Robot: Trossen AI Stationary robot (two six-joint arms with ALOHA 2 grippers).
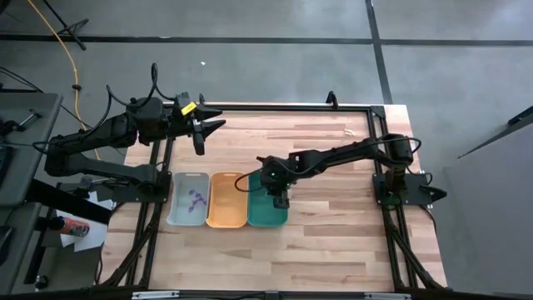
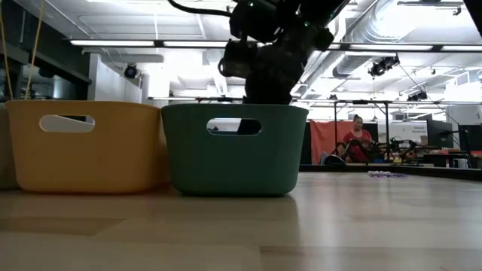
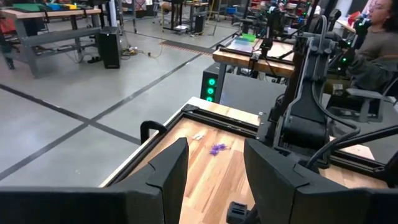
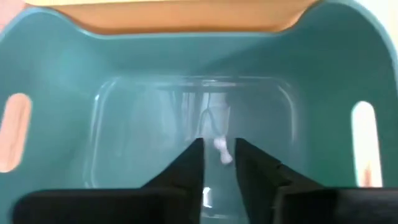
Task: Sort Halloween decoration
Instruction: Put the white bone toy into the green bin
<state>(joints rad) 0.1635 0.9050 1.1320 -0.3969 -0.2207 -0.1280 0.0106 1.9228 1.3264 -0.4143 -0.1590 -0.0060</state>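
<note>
Reaching down into the teal tray [image 1: 265, 212], the right claw [image 4: 219, 163] (fingers slightly parted) straddles a white piece [image 4: 222, 149].

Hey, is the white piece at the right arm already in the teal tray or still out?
In. The right wrist view shows the white piece inside the teal tray, just past the right end effector, whose fingers stand slightly parted.

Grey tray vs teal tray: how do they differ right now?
The grey tray sits at the left end of the row; the teal tray at the right end. The grey tray holds small purple pieces; the teal tray shows one small white piece. The right gripper hangs inside the teal tray, fingers slightly apart; nothing hovers over the grey one. Both are rectangular and flank the orange tray.
</note>
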